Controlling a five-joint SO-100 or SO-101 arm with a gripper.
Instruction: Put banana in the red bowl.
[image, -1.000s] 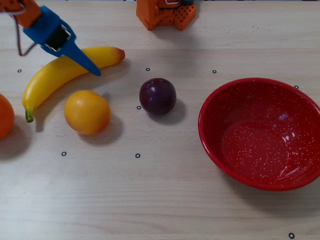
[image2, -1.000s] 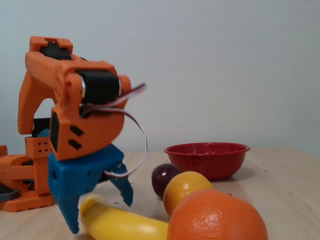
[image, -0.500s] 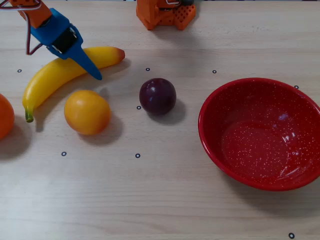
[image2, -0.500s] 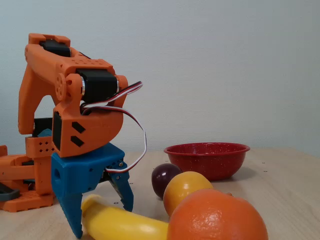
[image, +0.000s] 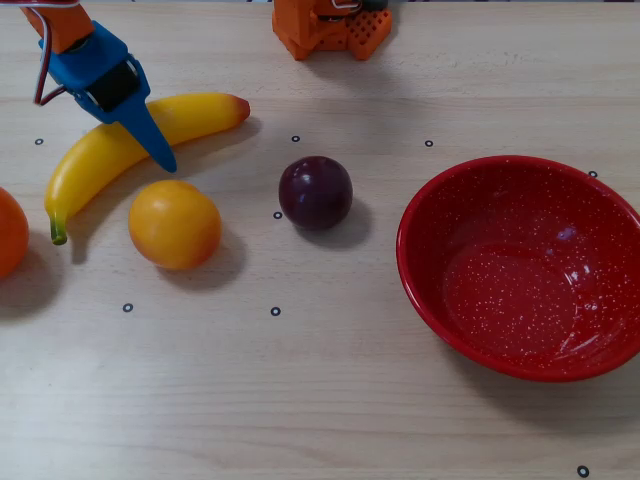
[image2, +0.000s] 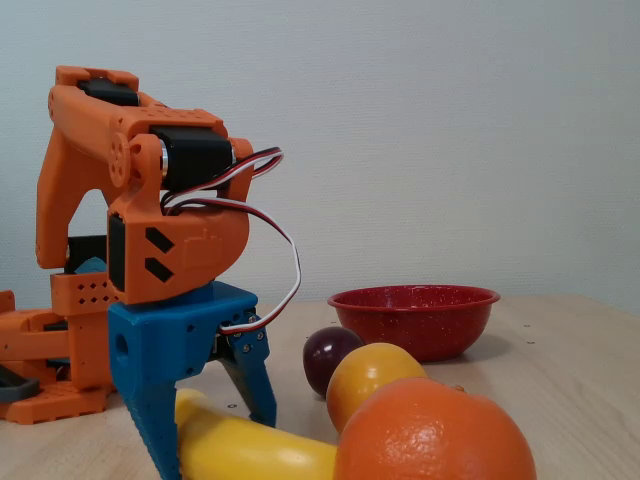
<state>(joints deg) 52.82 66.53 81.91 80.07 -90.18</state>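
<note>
Orange arm bent over at elbow, wrist pointing straight down in fixed view. Blue pincer (image2: 215, 440) at bottom, jaws spread apart, tips near surface level. In overhead view pincer (image: 135, 125) sits at upper left, one long blue finger (image: 153, 140) angled down-right.

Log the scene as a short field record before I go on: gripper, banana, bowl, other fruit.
gripper: open, blue fingers straddling the banana
banana: lying on the table, not lifted
red bowl: empty, at the right of the overhead view
purple plum: between banana and bowl
yellow-orange fruit: beside the banana
orange: nearest the fixed camera
</note>
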